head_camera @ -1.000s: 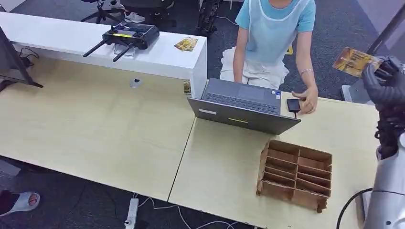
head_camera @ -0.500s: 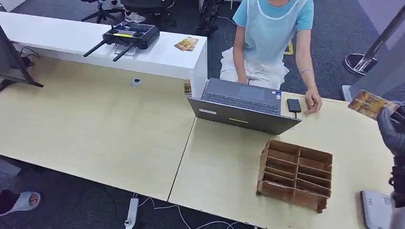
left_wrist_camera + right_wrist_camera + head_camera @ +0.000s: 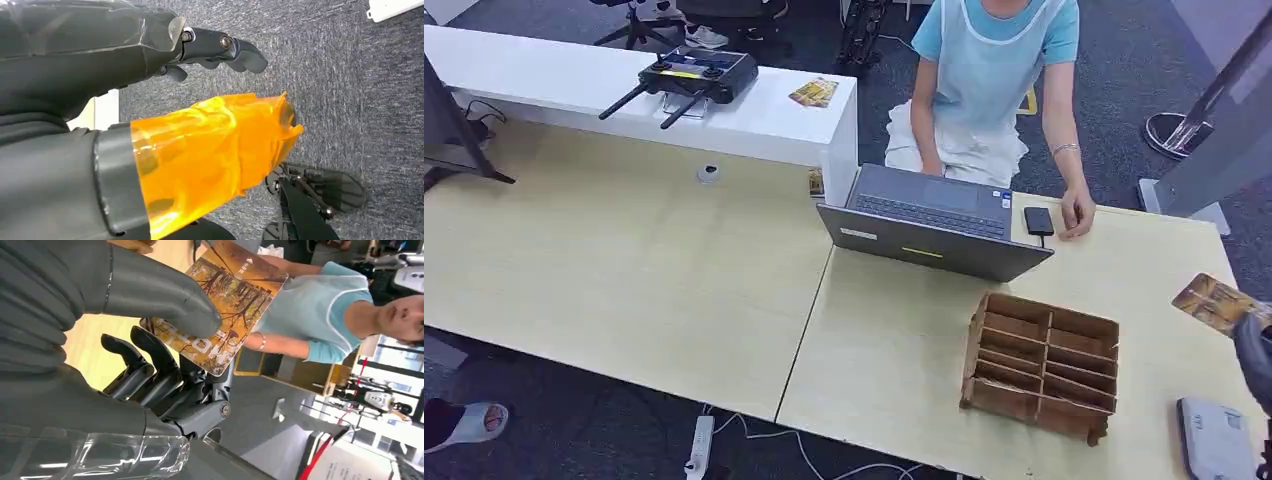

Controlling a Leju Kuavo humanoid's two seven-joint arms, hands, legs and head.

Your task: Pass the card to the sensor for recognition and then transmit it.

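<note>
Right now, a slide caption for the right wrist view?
Right hand pinches the patterned card, a person in blue beyond.

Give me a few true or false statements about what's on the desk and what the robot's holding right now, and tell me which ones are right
1. The right hand holds a card between thumb and fingers. True.
2. The laptop is folded shut. False: it is open, with its keyboard showing.
3. The wooden rack stands on the desk, nearer the robot than the laptop. True.
4. The held card is lying in one of the rack's slots. False: it is up in the right hand, off to the right of the rack.
5. The person's hand rests beside a small black device next to the laptop. True.
</note>
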